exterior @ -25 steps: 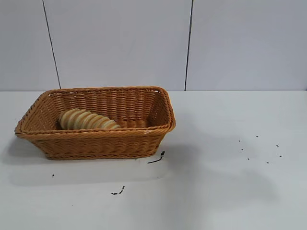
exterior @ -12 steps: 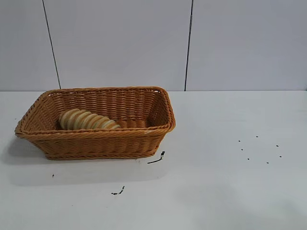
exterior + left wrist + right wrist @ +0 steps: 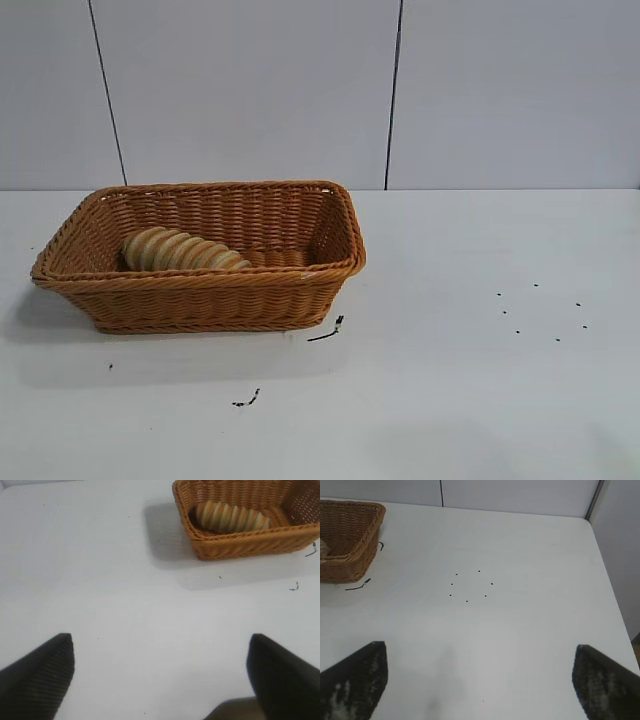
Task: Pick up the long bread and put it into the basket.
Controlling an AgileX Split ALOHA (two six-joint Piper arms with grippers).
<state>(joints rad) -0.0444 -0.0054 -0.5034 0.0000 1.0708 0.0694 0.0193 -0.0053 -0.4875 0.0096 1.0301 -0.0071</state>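
Note:
The long bread (image 3: 183, 250), a ridged tan loaf, lies inside the orange-brown wicker basket (image 3: 205, 290) at the table's left; both also show in the left wrist view, bread (image 3: 230, 517) in basket (image 3: 250, 542). The basket's corner (image 3: 350, 535) shows in the right wrist view. Neither arm appears in the exterior view. My left gripper (image 3: 160, 675) is open and empty above bare table, well away from the basket. My right gripper (image 3: 480, 680) is open and empty above bare table on the right side.
Small black marks lie on the white table: squiggles near the basket's front (image 3: 327, 332) (image 3: 246, 400) and a ring of dots at the right (image 3: 540, 310) (image 3: 470, 585). A grey panelled wall stands behind the table. The table's right edge (image 3: 615, 605) shows in the right wrist view.
The faint shadow on the table at the front right has shrunk and slid out toward the front edge. The basket and the bread have not moved.

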